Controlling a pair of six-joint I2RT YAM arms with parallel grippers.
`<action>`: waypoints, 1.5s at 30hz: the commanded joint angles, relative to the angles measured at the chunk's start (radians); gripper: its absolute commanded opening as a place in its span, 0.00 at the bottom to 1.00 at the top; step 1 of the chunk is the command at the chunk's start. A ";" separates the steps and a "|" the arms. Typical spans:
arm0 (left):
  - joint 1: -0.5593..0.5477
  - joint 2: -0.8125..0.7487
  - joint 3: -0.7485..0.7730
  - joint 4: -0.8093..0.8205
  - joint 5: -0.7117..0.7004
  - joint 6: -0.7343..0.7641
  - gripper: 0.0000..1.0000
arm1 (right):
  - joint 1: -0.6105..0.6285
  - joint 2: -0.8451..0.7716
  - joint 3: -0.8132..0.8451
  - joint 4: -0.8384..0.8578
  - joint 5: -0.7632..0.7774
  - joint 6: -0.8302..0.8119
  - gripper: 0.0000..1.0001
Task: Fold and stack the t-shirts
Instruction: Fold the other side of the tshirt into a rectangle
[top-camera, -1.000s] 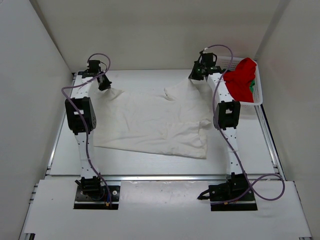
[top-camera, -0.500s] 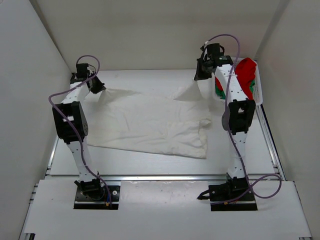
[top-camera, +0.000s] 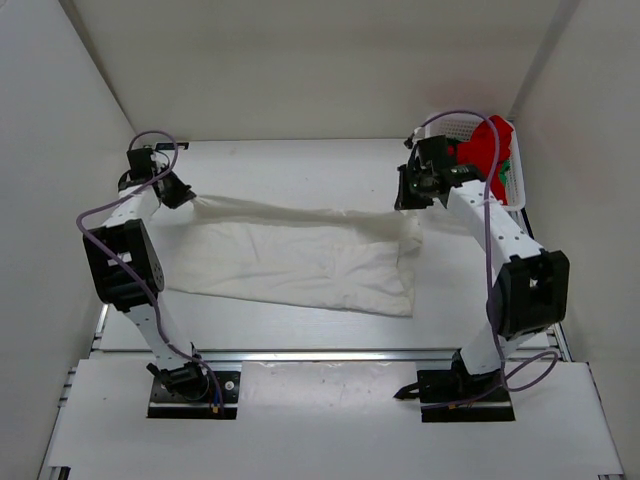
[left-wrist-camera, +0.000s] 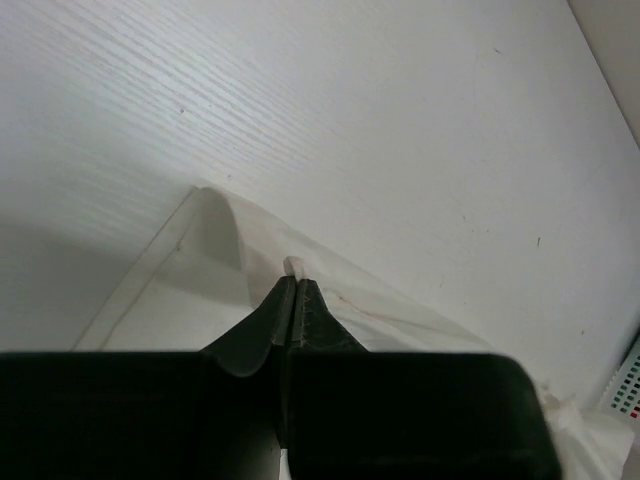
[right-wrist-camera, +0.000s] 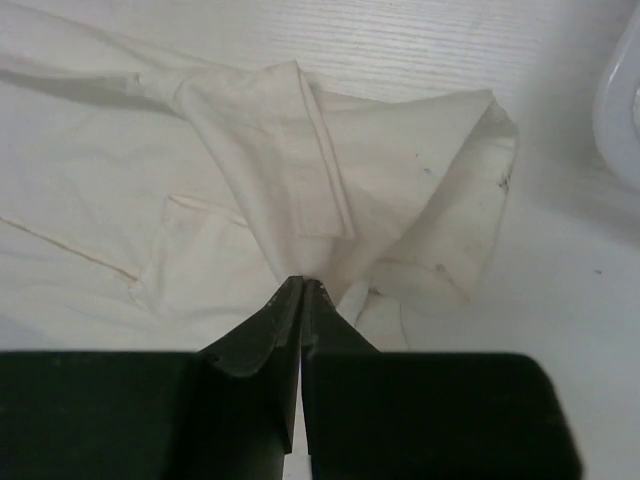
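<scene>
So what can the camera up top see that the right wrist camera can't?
Only the top camera shows the left pincer gripping the far corner of the white t-shirt, and the red t-shirt piled in the white mesh basket with a bit of the green t-shirt peeking out. Only the right wrist camera shows the stitched hem and little dark specks on the cloth up close. Both show the white t-shirt and the right pincer shut on it.
</scene>
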 joint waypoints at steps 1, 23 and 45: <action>0.014 -0.124 -0.045 0.043 0.013 -0.018 0.00 | 0.022 -0.110 -0.111 0.127 0.061 0.031 0.00; 0.134 -0.269 -0.450 0.096 -0.005 -0.032 0.06 | 0.140 -0.753 -0.985 0.354 0.104 0.275 0.00; -0.482 -0.527 -0.672 0.384 -0.014 -0.162 0.50 | 0.260 -0.238 -0.582 0.634 -0.001 0.094 0.37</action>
